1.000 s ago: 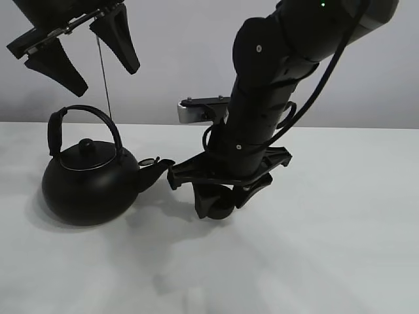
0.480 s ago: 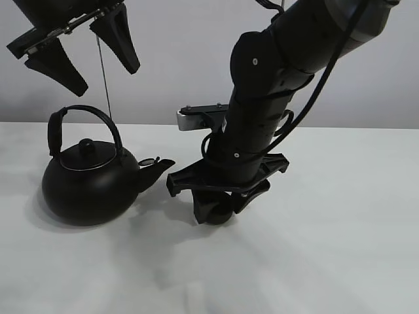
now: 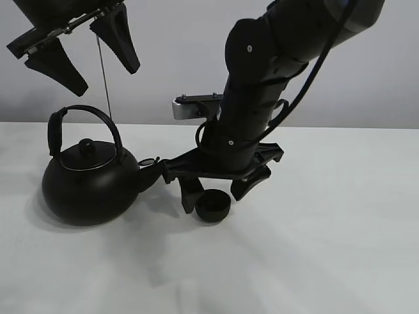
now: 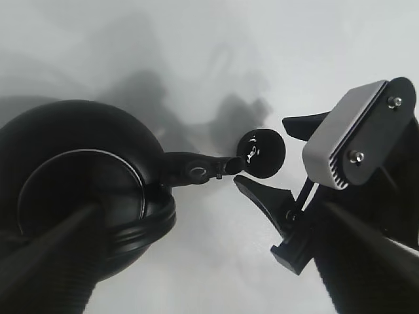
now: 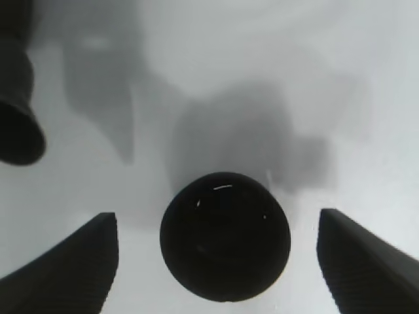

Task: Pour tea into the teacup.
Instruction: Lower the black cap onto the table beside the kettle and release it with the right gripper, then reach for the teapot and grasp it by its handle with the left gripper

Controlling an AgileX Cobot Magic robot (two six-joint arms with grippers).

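Right jaws now parted; teacup (image 5: 224, 245) between, seemingly untouched.

The teacup (image 3: 213, 205) is matte black. The kettle (image 3: 88, 190) at its nine o'clock is black too, with a thin pale ring round its lid (image 3: 87, 152). The table (image 3: 327, 248) is plain white and the wall (image 3: 183, 52) flat grey.

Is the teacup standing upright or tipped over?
Upright: the teacup rests on the table, rim level, round mouth facing up.
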